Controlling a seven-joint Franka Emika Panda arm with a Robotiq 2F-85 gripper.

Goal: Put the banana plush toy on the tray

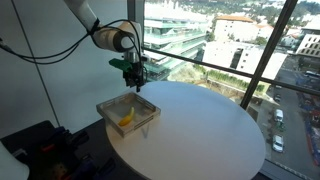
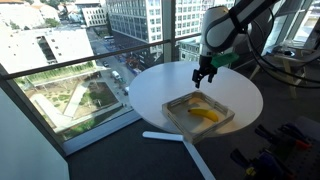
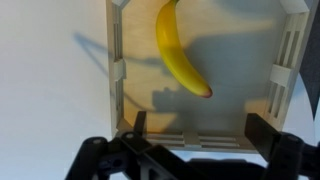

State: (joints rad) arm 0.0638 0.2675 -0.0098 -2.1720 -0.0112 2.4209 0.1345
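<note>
Banana lay inside tray, dark tip at 5 o'clock; gripper spread wide, empty. Only exterior views showed arm.

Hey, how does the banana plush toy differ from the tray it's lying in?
Colour: the banana plush toy is bright yellow; the tray is pale wood with a greyish base. Shape: the banana plush toy is a curved crescent, the tray square with low straight walls. Size: the banana plush toy is far smaller, covering only part of the tray's base. Shared: neither is held; the open gripper hangs above them.
</note>
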